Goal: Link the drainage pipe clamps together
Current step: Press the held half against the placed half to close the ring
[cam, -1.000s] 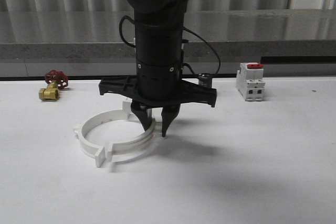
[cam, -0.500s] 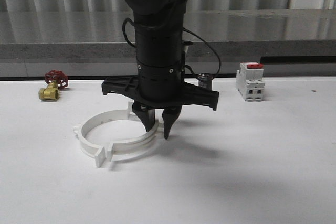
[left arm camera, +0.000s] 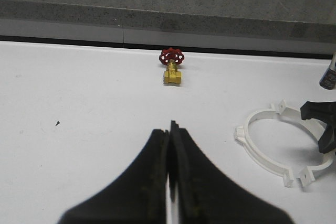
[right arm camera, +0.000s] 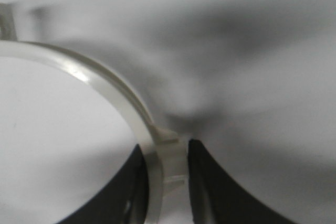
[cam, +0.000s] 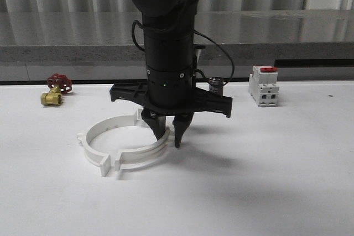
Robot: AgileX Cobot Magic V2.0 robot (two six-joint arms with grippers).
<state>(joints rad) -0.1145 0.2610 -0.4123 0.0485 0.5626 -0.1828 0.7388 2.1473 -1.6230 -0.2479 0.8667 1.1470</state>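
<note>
Drainage pipe clamps [cam: 119, 147]: white half-rings forming flat ring; right gripper [cam: 167, 134] pinching rim.

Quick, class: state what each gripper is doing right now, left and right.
Left gripper: closed, holding nothing.
Right gripper: its fingers straddle the wall of the drainage pipe clamps; whether it is gripping cannot be told.

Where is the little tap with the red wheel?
In the front view, the brass valve sits far left near the table's back edge, beyond the white clamp ring.
</note>
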